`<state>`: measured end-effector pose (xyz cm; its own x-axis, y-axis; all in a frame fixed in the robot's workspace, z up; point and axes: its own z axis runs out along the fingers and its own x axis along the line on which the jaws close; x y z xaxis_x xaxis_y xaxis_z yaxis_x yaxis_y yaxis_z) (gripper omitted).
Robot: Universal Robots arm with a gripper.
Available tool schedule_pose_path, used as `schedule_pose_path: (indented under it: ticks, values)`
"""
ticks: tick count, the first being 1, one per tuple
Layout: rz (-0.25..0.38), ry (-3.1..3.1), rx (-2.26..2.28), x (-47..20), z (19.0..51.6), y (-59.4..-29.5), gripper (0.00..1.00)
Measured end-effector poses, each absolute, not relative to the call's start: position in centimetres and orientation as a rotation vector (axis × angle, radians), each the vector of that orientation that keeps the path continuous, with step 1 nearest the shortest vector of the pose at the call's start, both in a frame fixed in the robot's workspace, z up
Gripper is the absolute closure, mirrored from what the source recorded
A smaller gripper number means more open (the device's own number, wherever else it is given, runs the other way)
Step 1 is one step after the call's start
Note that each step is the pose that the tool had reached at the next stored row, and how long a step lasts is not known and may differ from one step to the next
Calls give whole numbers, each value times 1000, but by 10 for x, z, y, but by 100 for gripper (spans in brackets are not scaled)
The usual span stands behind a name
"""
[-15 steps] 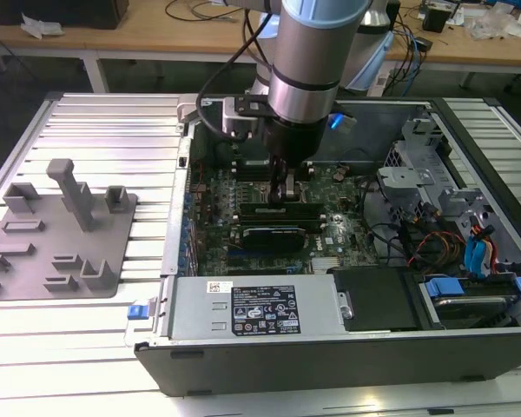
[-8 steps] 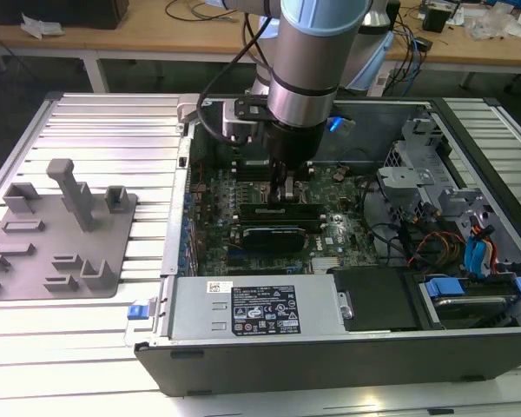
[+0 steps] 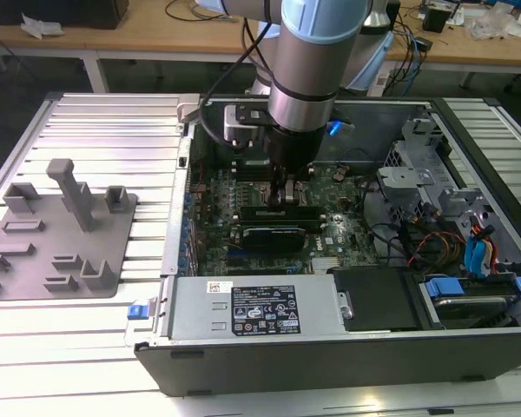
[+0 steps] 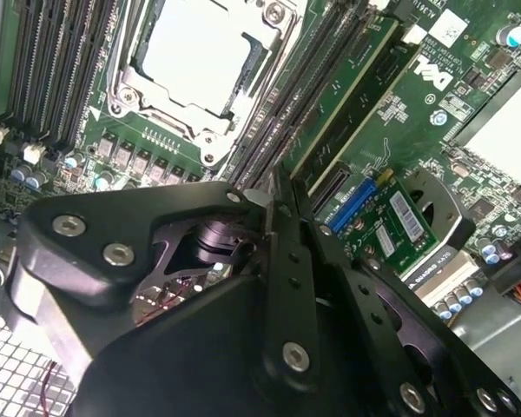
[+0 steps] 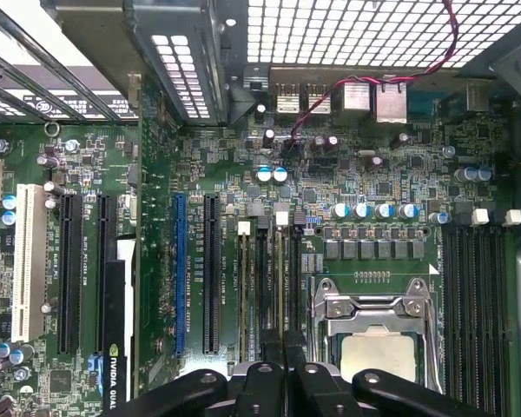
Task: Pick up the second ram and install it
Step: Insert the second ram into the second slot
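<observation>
The slim green memory stick (image 5: 279, 278) stands on edge among the long black memory slots (image 5: 262, 287), just beside the silver processor socket (image 5: 378, 334). Pressure at one end only would likely tilt it and leave the other end unseated. The black claw (image 5: 284, 346) sits over its middle, tips together and seemingly pinching it, inside the open grey computer case (image 3: 330, 365) at the centre of the exterior view.
</observation>
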<state>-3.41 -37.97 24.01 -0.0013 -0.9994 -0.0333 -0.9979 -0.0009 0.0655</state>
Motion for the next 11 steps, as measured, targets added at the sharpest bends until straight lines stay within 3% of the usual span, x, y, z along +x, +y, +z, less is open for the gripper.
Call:
schedule_pose_path:
  ticks: [11]
  values:
    - [-114,-2206,2206,-34,238,-380,91]
